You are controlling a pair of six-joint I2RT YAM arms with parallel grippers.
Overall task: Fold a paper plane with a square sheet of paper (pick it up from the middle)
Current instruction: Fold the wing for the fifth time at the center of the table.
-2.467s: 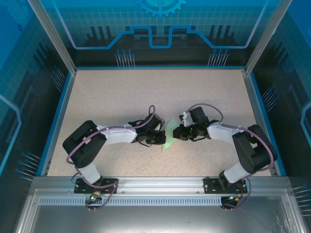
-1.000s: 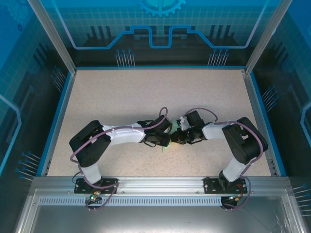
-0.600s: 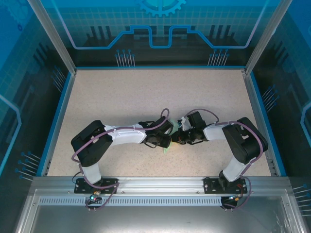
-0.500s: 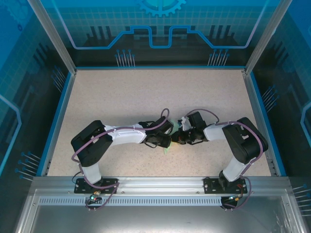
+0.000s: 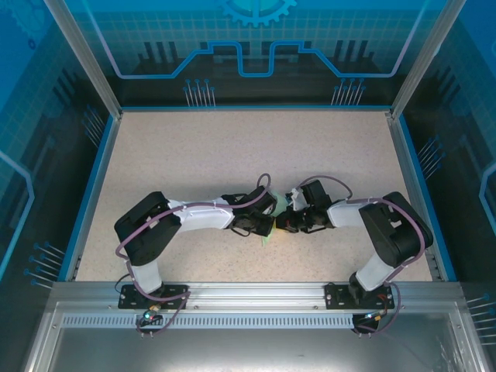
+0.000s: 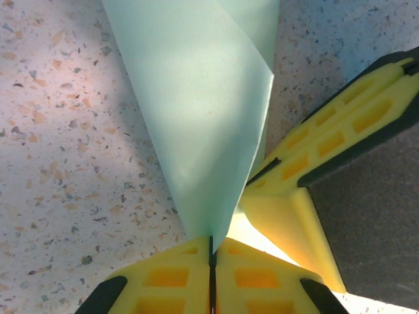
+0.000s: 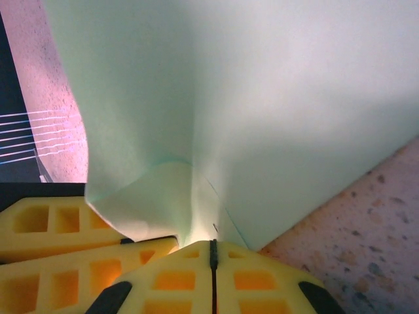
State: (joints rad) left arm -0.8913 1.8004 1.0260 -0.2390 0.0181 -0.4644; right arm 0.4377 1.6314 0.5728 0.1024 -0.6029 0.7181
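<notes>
Closely, the square sheet of paper point(image 6: 196, 98), folded to a point, is being pinched by the fully closed left gripper point(image 6: 211, 245) and the closed right gripper point(image 7: 212, 245). Tearing or a skewed crease is being risked if the grips are pulled apart. No container is being used on the table point(image 5: 232, 155)

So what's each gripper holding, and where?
Both pinch the green paper: the left gripper its pointed tip, the right gripper a folded edge close by.
</notes>
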